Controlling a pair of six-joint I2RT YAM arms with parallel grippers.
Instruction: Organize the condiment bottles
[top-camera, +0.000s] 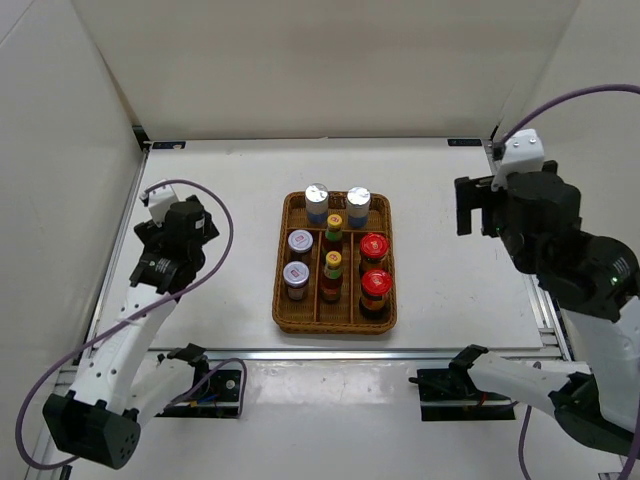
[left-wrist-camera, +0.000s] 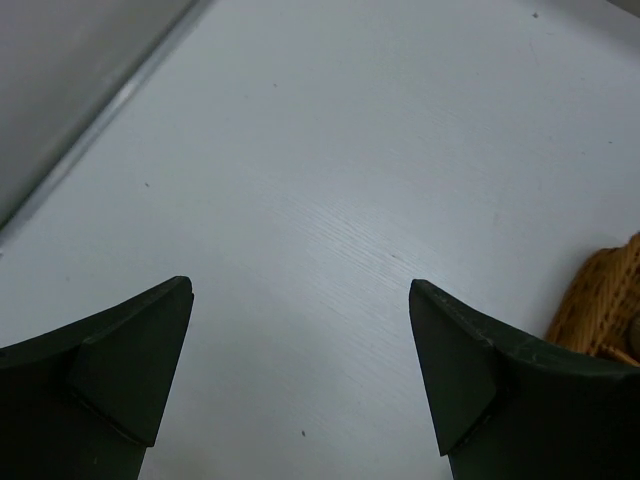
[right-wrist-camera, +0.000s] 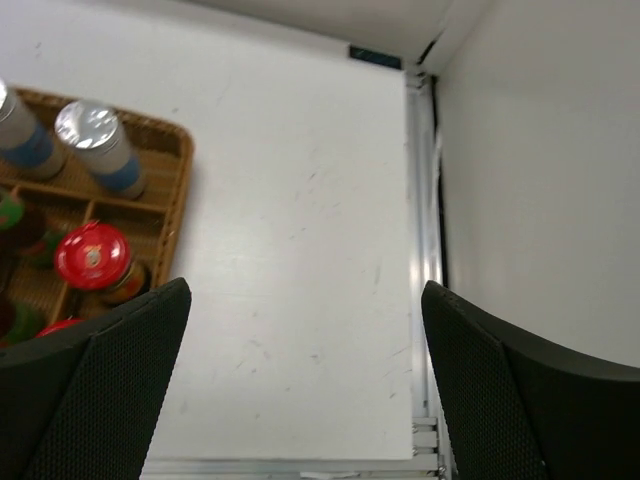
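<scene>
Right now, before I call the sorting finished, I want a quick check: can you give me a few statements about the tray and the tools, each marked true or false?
1. All eight bottles stand inside the tray. True.
2. The red-capped bottles fill the tray's left column. False: they fill the right column, and the purple-lidded jars are on the left.
3. The silver-capped pair shares the far compartment. True.
4. The left tool grips a bottle. False: it is open and empty, over bare table.
5. The right tool is open and holds nothing. True.
</scene>
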